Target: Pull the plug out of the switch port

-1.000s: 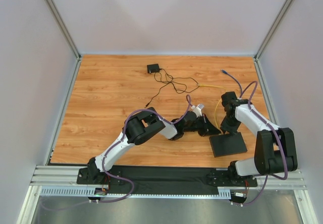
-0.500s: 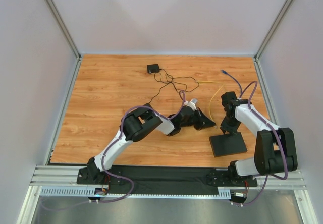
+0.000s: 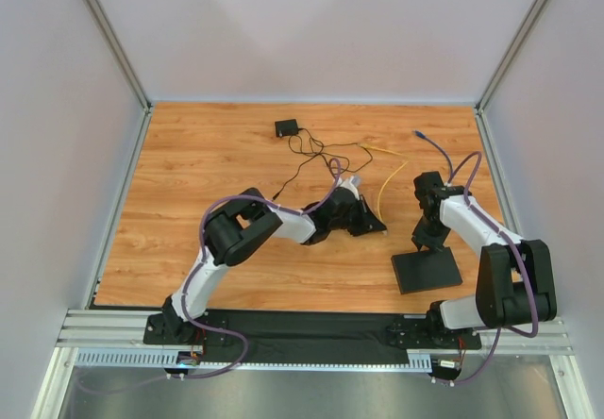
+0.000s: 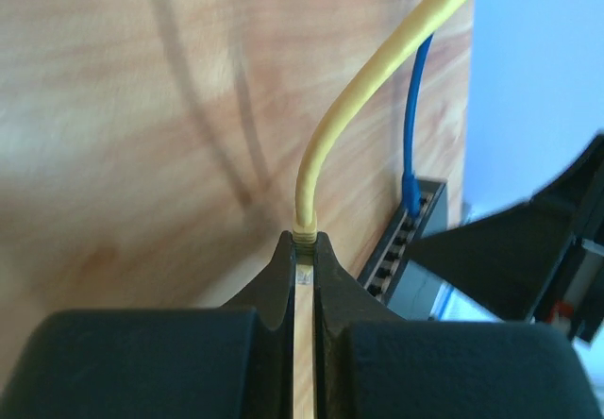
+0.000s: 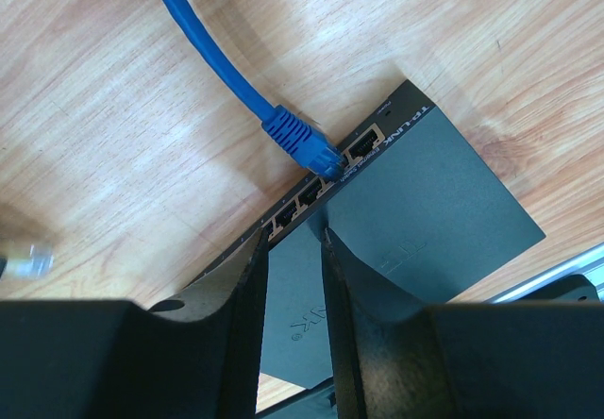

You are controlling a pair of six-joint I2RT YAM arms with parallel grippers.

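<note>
Between the closed fingers of our left gripper (image 4: 304, 242) we saw the yellow plug (image 4: 304, 273) pinched, apart from the switch (image 5: 425, 202). Our right gripper (image 5: 294, 235), jaws slightly parted, rested on that box, where a blue plug (image 5: 300, 142) sat in one switch port (image 5: 332, 166).

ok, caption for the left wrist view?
Left claw clamped on the yellow cable's plug, clear of the switch; blue cable plugged in behind.

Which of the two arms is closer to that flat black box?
Right. The right gripper rests at the far edge of the black box, by its sockets; the left gripper is off to its left, shut on a yellow cable.
</note>
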